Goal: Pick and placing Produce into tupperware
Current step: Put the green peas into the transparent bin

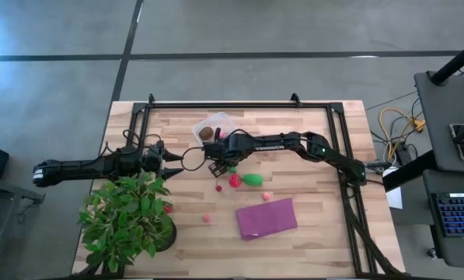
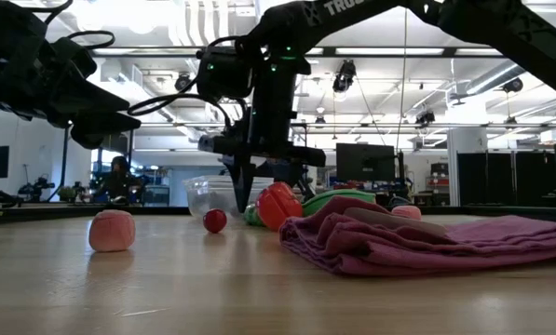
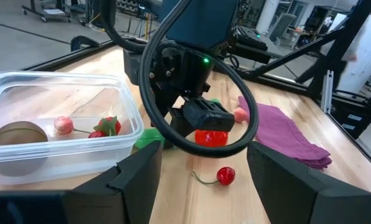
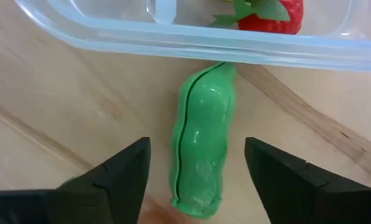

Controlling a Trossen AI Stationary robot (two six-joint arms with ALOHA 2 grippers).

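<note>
The clear tupperware [image 1: 218, 123] [image 3: 54, 134] stands near the table's far edge and holds a brown ball [image 3: 17, 134], a pink berry [image 3: 63, 124] and a strawberry [image 3: 110, 124]. A green pea pod [image 4: 201, 149] lies on the table, one end against the tupperware's wall [image 4: 173, 43]. My right gripper [image 4: 197, 152] [image 1: 216, 165] hangs open above the pod, a finger on either side, not touching it. My left gripper [image 3: 204, 177] [image 1: 169, 163] waits open to the left. A red piece [image 1: 235, 180], a green piece [image 1: 252, 180], a cherry [image 3: 225, 175] and pink balls [image 1: 207, 218] [image 1: 267, 195] lie loose.
A folded purple cloth [image 1: 266, 218] lies toward the near right of the table. A leafy potted plant [image 1: 130, 218] fills the near left corner, close under the left arm. A black frame [image 1: 239, 103] runs round the table's edge. Bare wood shows right of the tupperware.
</note>
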